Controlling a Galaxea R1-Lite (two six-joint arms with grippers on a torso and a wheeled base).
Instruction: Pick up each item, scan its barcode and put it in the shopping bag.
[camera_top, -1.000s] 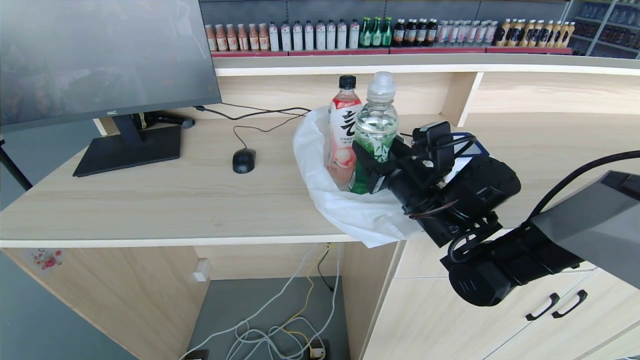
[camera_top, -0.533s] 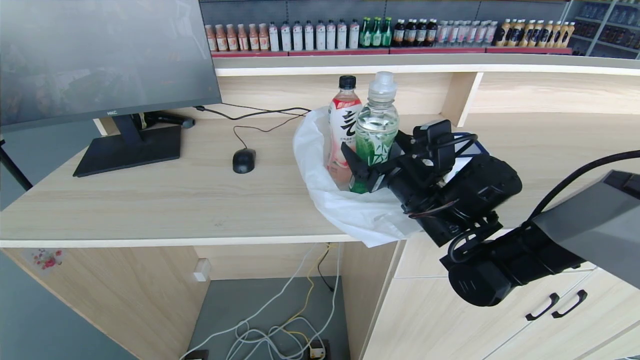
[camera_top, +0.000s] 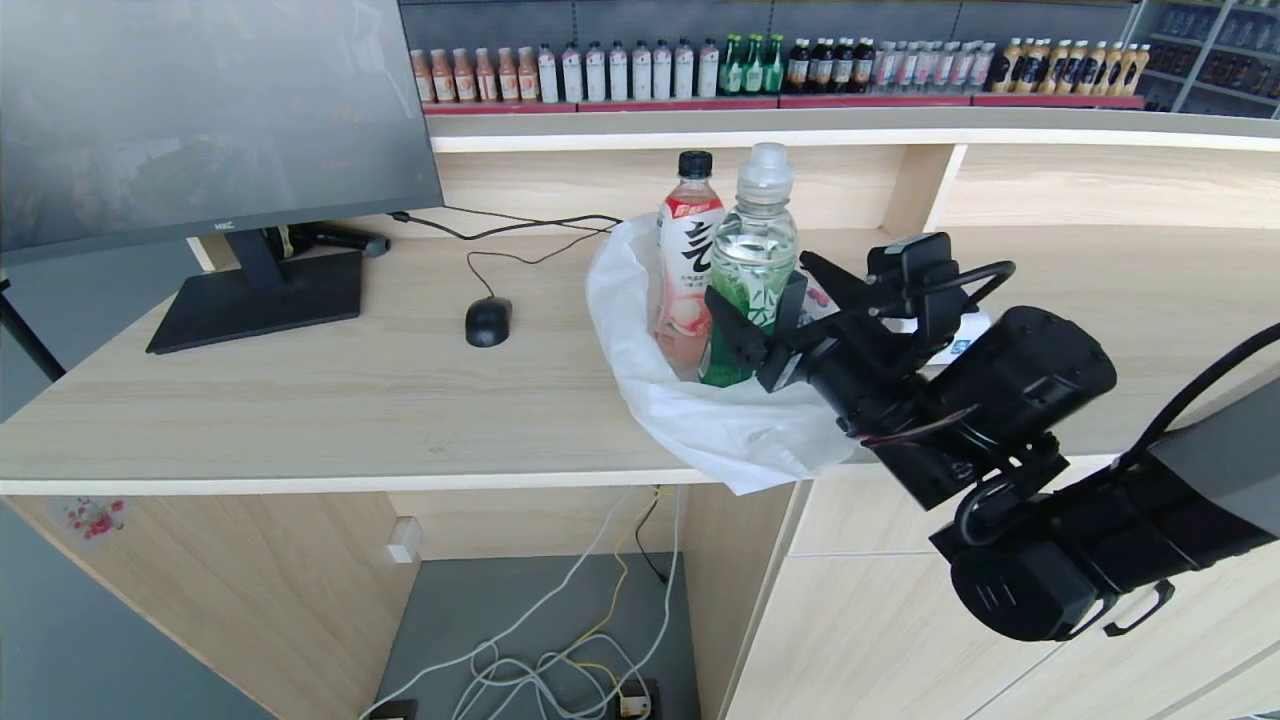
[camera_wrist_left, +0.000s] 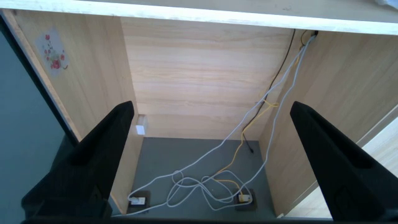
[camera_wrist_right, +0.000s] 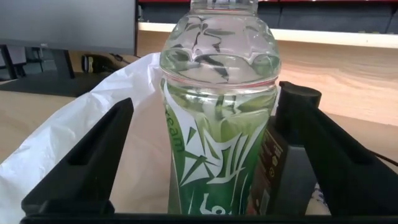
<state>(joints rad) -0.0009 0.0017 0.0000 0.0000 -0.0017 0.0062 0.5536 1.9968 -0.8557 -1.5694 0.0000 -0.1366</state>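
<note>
Fingers of the right gripper (camera_top: 760, 290) are spread either side of the green-labelled bottle (camera_top: 752, 262) standing in the shopping bag (camera_top: 700, 420); release is judged done, and withdrawal is called for.

The wooden counter (camera_top: 300, 400) bears a monitor (camera_top: 200, 120), mouse (camera_top: 488, 321) and shopping bag (camera_top: 700, 420).
</note>
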